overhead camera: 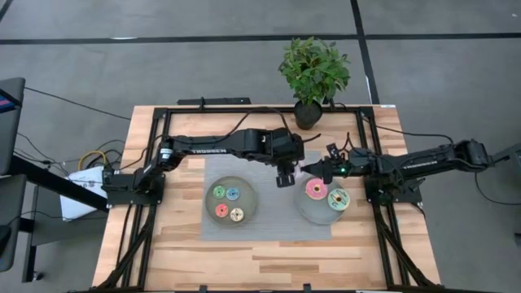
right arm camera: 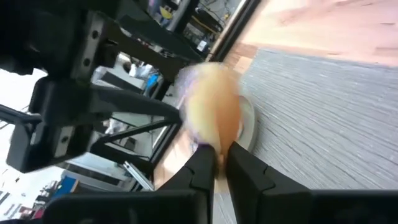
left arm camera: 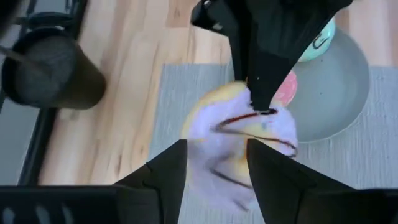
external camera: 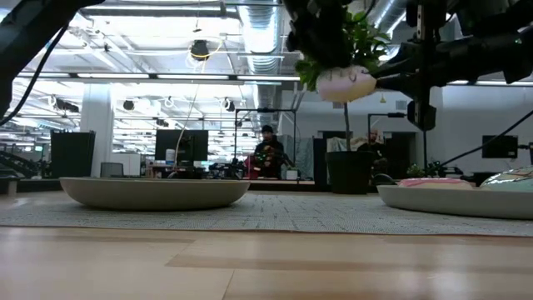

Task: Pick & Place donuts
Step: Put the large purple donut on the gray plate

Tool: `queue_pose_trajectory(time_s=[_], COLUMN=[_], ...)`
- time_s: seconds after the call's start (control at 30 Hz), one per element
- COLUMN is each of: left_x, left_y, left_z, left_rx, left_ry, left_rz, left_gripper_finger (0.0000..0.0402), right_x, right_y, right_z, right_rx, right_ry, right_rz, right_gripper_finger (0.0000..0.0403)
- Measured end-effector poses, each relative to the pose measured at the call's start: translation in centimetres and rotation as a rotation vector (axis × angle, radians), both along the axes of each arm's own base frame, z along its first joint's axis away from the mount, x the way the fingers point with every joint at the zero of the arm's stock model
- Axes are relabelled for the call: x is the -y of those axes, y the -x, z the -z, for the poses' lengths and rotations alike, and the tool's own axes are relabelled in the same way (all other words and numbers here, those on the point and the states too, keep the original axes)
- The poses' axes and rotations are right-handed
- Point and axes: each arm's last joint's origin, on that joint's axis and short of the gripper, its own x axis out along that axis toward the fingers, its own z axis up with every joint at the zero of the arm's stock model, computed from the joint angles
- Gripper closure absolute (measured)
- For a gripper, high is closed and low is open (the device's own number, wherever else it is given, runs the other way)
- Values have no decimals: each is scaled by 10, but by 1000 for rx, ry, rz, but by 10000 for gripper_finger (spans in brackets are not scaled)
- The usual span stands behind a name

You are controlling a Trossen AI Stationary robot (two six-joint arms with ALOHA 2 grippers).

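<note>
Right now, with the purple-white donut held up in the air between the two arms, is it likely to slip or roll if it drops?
The donut is pinched at its edge by the right pincer, so it seems light and stiff. Its icing looks smooth, perhaps slippery. Being round, it may roll on the mat if dropped.

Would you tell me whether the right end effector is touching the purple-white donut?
Touching. In the right wrist view the right end effector has its fingers pinched on the edge of the purple-white donut.
</note>
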Motion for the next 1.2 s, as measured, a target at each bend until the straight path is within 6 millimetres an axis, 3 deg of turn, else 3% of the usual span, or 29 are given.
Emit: queue_pose_trajectory(time_s=[0.27,0.6,0.83,1.2], left_x=[0,0,-1,-1], left_y=[12,26,27,22], left_z=[4,11,12,13], left_rx=[-130,-292,-292,-253], left_ry=[-19,-2,15,19], left_rz=[-19,-57,-90,-95], left_gripper_finger=[243,244,244,244], right_x=[-1,-16,-28,-32], right_y=[9,30,41,50], right_z=[-7,0,16,34], right_rx=[16,-153,-356,-566], right_ry=[1,-228,-273,-252], right_rz=[-31,-459,-522,-446], right_gripper_finger=[379,380,380,380])
